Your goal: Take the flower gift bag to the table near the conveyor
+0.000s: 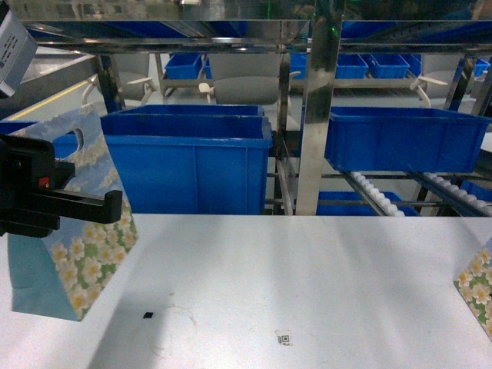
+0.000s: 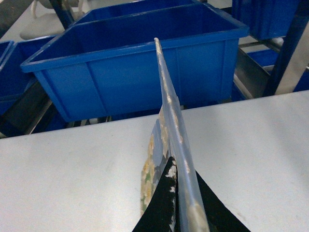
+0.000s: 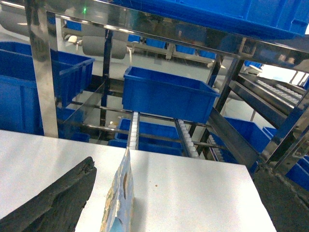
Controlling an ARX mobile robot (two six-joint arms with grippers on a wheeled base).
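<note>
Two flower gift bags show in the head view: at far left, one flower gift bag [image 1: 81, 231] is held up above the counter [image 1: 307, 292], its top edge pinched by the left end effector [image 1: 84, 204]. This looks like the picking step, so next comes lifting the bag higher. Behind stand blue bins [image 1: 188, 161] in the conveyor [image 1: 319, 115]; at right, a second bag [image 1: 478, 284] sits beside the right end effector [image 3: 63, 198], whose state cannot be told.
</note>
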